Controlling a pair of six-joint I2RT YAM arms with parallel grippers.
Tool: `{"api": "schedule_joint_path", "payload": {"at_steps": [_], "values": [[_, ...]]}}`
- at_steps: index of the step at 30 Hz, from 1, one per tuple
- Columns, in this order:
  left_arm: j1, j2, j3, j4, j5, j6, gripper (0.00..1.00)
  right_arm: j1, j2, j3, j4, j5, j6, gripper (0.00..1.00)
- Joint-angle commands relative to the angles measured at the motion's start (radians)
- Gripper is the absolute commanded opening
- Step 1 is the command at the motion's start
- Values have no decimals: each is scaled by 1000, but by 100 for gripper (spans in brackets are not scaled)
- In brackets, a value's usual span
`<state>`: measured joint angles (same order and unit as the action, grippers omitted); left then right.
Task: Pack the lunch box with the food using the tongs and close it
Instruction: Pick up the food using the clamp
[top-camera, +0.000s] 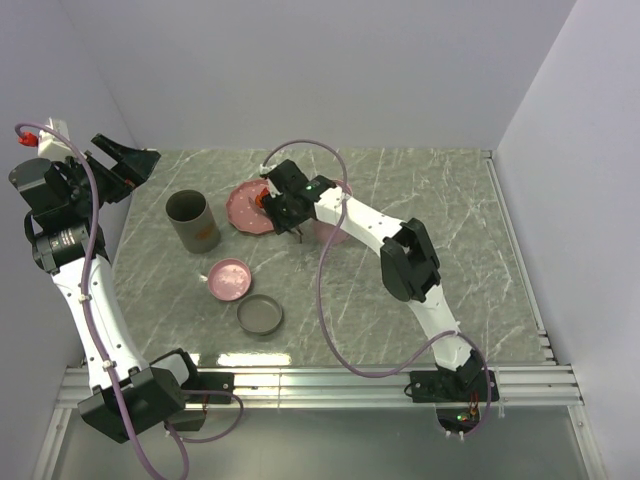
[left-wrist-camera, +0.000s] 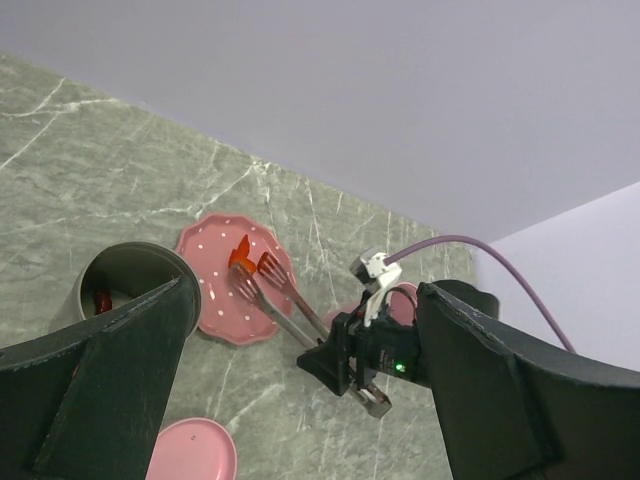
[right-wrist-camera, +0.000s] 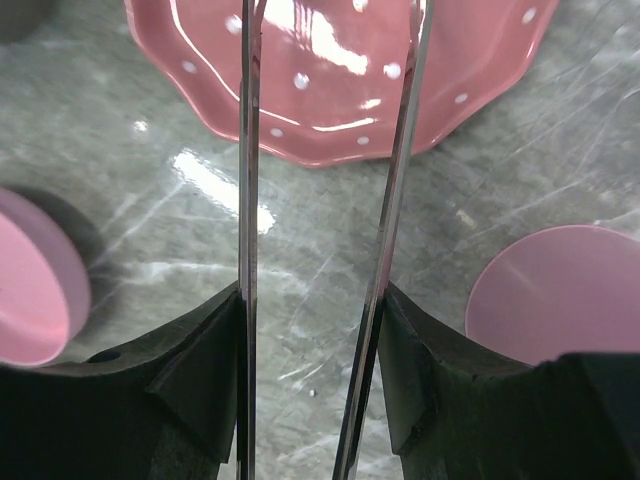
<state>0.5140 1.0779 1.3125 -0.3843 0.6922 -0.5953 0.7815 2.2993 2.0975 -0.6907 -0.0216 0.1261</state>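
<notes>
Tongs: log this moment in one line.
right hand: shut on long silvery metal tongs | tips: apart, over pink dotted plate, beside red-orange food strip | left hand: open, empty

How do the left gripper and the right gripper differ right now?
The left gripper is wide open and empty; the right gripper is shut on the tongs. The left gripper hangs far from the pink dotted plate; the right gripper is at its rim. Both are black.
</notes>
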Motion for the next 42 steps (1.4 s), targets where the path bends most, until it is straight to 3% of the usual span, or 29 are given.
{"api": "schedule_joint_path", "payload": {"at_steps": [1,14,23,29,42], "values": [[4,-16,2,44,18,0,100,4,15,59,7,17,7,57],[6,-10,2,44,12,3,99,4,61,78,22,17,-2,55],[6,-10,1,42,10,6,99,2,52,73,22,5,4,46],[6,-13,2,42,12,9,99,2,-1,35,26,-15,10,40],[4,-15,-4,45,17,0,99,2,-153,-44,39,-35,18,37]]}}
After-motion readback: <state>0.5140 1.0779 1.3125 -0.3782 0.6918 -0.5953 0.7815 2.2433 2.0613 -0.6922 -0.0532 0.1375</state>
